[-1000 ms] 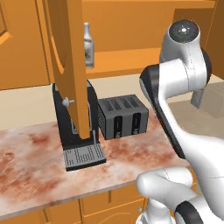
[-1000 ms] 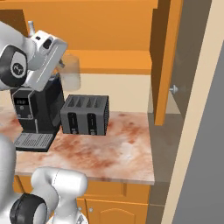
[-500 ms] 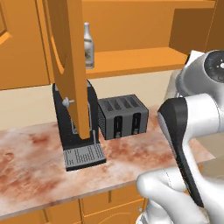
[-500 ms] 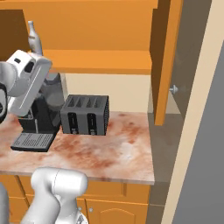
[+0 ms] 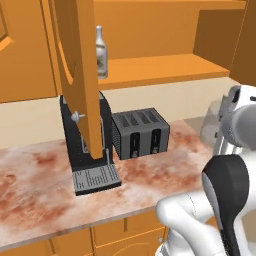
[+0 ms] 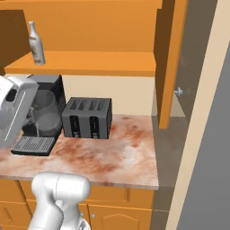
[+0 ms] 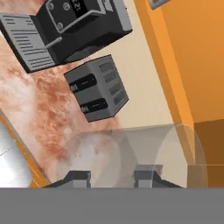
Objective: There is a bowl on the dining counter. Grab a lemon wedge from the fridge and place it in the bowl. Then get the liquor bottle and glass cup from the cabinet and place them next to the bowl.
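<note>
A clear glass cup (image 7: 131,151) lies between my gripper's (image 7: 113,177) two dark fingertips in the hand view, and the gripper is shut on it. The same glass cup (image 5: 212,121) hangs over the right end of the counter in the left base view. In the right base view the glass cup (image 6: 45,113) appears in front of the coffee machine, beside my white hand. The liquor bottle (image 5: 101,52) stands upright on the open cabinet's shelf, also seen from the right as the liquor bottle (image 6: 36,43), well above and apart from the gripper.
A black coffee machine (image 5: 86,146) and a grey toaster (image 5: 140,132) stand on the marbled counter (image 5: 45,187). The open cabinet door (image 5: 75,65) hangs over the coffee machine. A second open door (image 6: 172,58) juts out at the counter's right end.
My hand has drawn back from the cabinet shelf and come down toward the base, carrying the glass cup with it. The bottle has stayed on the shelf.
</note>
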Available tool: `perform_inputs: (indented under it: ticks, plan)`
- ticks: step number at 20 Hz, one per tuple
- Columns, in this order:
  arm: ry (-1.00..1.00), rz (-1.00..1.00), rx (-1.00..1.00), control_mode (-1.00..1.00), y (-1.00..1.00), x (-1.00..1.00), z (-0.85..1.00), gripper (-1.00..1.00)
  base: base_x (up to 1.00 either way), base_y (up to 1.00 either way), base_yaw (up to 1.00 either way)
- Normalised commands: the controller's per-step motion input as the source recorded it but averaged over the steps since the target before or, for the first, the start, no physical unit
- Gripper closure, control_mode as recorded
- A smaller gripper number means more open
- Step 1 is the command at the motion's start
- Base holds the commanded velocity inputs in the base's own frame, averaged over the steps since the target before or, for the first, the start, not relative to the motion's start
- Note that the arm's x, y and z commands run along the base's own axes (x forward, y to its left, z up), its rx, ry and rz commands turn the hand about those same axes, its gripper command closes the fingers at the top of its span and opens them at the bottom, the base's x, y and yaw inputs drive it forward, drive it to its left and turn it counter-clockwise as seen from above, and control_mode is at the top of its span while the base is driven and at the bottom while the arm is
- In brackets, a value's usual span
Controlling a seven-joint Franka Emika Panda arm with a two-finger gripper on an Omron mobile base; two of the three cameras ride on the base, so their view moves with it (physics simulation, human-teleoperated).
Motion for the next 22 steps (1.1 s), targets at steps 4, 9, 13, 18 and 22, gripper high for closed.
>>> perform_inputs:
  ticks: [4, 9, 13, 18, 22]
  plan:
    - [0.0, 0.0, 0.0, 1.0, 0.0, 0.0, 0.0, 1.0, -0.99, 0.0, 0.21]
    - [0.0, 0.0, 0.0, 1.0, 0.0, 0.0, 0.0, 1.0, -1.0, 0.12, 0.42]
    - [0.0, 0.0, 0.0, 1.0, 0.0, 0.0, 0.0, 1.0, -1.0, 0.4, 0.58]
    - [0.0, 0.0, 0.0, 1.0, 0.0, 0.0, 0.0, 1.0, -0.98, 0.52, 0.65]
    - [0.0, 0.0, 0.0, 1.0, 0.0, 0.0, 0.0, 1.0, -0.66, 0.84, 0.7]
